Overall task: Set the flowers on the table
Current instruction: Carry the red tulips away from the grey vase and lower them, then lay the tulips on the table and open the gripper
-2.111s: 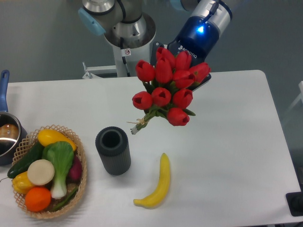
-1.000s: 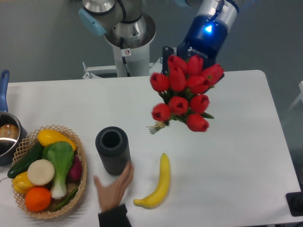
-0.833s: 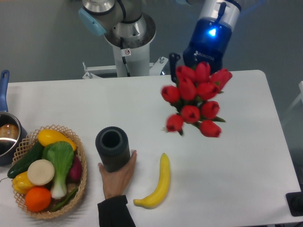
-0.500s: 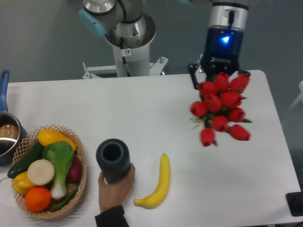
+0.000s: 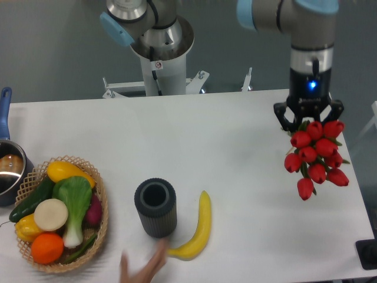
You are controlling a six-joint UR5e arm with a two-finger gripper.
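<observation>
Claw (image 5: 308, 119) is clamped on the light, floppy bunch of red tulips (image 5: 316, 157) hanging below it, above the white counter (image 5: 235, 147); the stems suit gripping.

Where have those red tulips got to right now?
The tulips hang from the gripper over the table's right edge, well right of the banana.

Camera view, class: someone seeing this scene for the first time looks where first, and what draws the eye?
The red flowers stand out most, hanging in the end effector over the right side of the white table. Next comes the dark ribbed cylinder near the front, with a yellow banana just right of it. At the left edge, a wicker basket is heaped with colourful produce.
</observation>
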